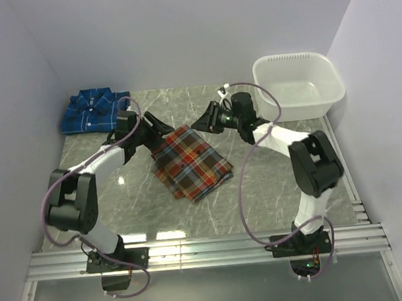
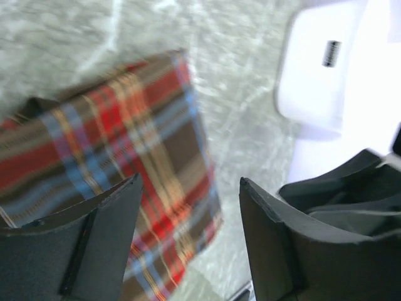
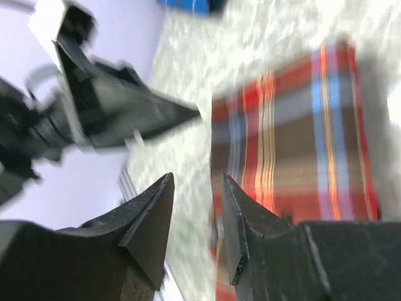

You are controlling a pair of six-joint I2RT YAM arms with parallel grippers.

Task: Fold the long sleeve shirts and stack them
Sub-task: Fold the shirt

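The red-orange plaid shirt (image 1: 190, 162) lies folded in the middle of the table; it shows in the left wrist view (image 2: 119, 163) and the right wrist view (image 3: 301, 144). The blue plaid shirt (image 1: 93, 111) lies folded at the far left; a corner shows in the right wrist view (image 3: 191, 5). My left gripper (image 1: 163, 128) is open and empty well above the red shirt's far left corner (image 2: 191, 188). My right gripper (image 1: 197, 121) is open and empty above the shirt's far corner (image 3: 197, 182).
A white plastic tub (image 1: 298, 85) stands at the far right, also in the left wrist view (image 2: 326, 75). The table is grey marble (image 1: 266, 180). Walls close in on the left, back and right. A metal rail (image 1: 209, 251) runs along the near edge.
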